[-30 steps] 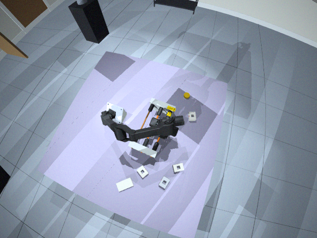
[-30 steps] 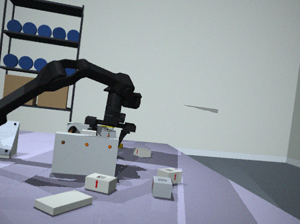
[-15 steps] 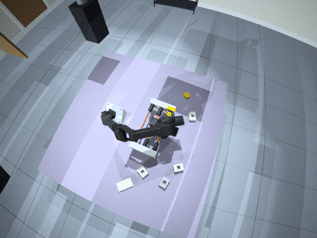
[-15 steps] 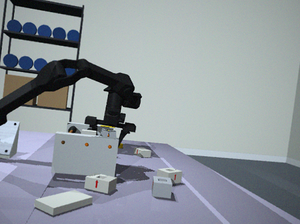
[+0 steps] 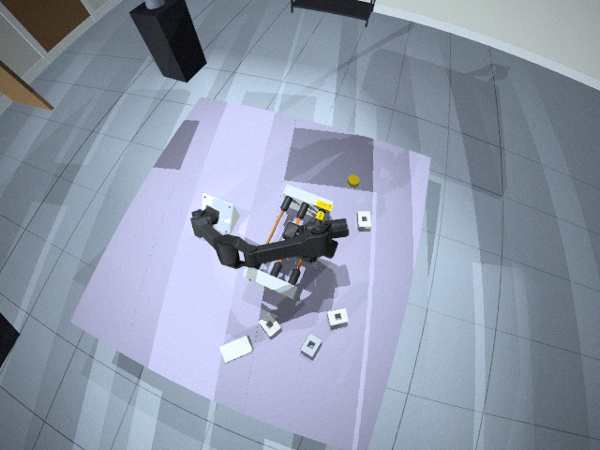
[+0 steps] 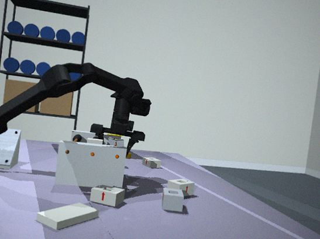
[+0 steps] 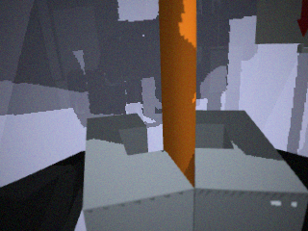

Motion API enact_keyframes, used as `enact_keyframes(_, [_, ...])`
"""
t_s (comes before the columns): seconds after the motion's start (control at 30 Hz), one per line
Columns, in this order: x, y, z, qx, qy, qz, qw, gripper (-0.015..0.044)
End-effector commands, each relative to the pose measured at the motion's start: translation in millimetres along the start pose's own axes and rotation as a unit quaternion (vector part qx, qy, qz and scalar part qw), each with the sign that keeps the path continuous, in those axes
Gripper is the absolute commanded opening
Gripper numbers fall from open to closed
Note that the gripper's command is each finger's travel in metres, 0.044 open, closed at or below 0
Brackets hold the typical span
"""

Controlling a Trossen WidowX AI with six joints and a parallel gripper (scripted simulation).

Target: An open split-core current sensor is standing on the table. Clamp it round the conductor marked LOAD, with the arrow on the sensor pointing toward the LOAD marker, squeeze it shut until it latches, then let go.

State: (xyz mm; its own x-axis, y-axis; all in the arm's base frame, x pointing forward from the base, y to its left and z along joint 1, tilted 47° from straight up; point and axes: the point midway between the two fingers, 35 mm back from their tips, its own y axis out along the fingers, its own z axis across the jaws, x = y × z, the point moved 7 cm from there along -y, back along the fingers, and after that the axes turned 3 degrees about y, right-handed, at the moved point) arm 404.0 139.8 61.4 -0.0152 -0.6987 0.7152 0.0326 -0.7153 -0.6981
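My gripper [image 7: 168, 156] [image 6: 114, 145] is shut on the grey split-core current sensor [image 7: 130, 173] [image 6: 119, 143], one black finger on each side. The sensor's halves meet at the near edge in the wrist view and spread apart at the far side, so it is not closed. The orange LOAD conductor [image 7: 178, 72] [image 5: 300, 263] runs between the halves. The yellow LOAD marker [image 5: 323, 205] is on the back end plate; another yellow tag [image 5: 320, 216] sits just in front of it. The held sensor's arrow is not visible. In the top view the arm hides the fingers and sensor.
White end plates [image 5: 271, 282] [image 6: 89, 166] carry several parallel conductors. A block with a red arrow [image 7: 276, 24] is beside the LOAD conductor. Several holed blocks [image 5: 274, 331] [image 6: 172, 203], a white slab [image 5: 236, 349] [image 6: 65, 215] and a yellow disc [image 5: 352, 180] lie around.
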Motion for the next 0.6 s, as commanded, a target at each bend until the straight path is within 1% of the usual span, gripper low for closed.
enact_keyframes(0.0, [0.1,-0.4,0.3,0.000,0.001,0.000,1.000,0.0000])
enact_keyframes(0.57, [-0.2,-0.4,-0.4,0.005,0.000,0.001,1.000,0.0000])
